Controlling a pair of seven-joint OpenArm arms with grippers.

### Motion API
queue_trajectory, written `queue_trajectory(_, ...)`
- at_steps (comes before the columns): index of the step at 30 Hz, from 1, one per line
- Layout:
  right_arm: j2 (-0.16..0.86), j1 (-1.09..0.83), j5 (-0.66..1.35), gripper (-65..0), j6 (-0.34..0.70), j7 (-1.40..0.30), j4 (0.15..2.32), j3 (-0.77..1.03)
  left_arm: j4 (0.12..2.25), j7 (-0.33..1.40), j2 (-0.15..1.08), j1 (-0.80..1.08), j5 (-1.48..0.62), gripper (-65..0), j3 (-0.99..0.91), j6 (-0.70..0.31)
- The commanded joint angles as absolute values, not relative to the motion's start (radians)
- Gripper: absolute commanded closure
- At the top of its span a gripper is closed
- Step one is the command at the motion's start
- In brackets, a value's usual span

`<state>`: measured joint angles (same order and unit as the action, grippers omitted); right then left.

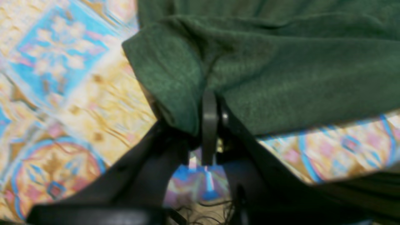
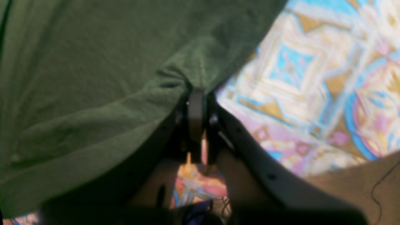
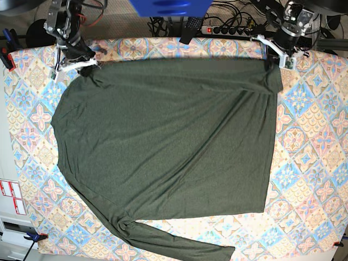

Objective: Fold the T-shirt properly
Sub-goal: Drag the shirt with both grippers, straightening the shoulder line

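Gripping the T-shirt (image 3: 168, 141), both the left gripper (image 1: 210, 103) and right gripper (image 2: 196, 97) are clamped on its top edge. You should move them evenly, keeping that edge taut.

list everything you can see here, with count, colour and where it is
T-shirt: one, dark olive green, long sleeves, spread over most of the table, its far edge pinched at both corners
tablecloth: one, patterned in blue, pink, yellow and white, covering the table under the shirt
power strip: one, black, with cables, beyond the table's far edge
blue object: one, at the top middle of the base view, cut off by the frame
red and white labels: a few, on the surface beside the table, low on the base view's left
left gripper: one, black, shut on the T-shirt, far corner on the base view's right
right gripper: one, black, shut on the T-shirt, far corner on the base view's left
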<state>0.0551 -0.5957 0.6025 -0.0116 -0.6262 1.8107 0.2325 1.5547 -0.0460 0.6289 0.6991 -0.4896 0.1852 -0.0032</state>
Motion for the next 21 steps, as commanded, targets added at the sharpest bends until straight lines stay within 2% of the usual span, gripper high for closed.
queue_trajectory(1, 0.064, -0.605, 0.607, 0.0, -0.001, -0.582, 1.837, 0.239, 1.567, -0.065, 0.645, 0.720, -0.487, 0.0, 0.162, 0.005)
queue_trajectory(15, 0.064, -0.616, 0.605, 0.0, -0.001, -0.550, 1.839, 0.240, 1.638, -0.064, 0.644, 0.723, -0.486, 0.0, 0.036, 0.004)
queue_trajectory(21, 0.064, -0.473, 0.605, 0.0, -0.001, -0.558, 1.834, 0.240, 1.644, -0.059, 0.636, 0.631, -0.484, 0.0, 0.039, 0.005)
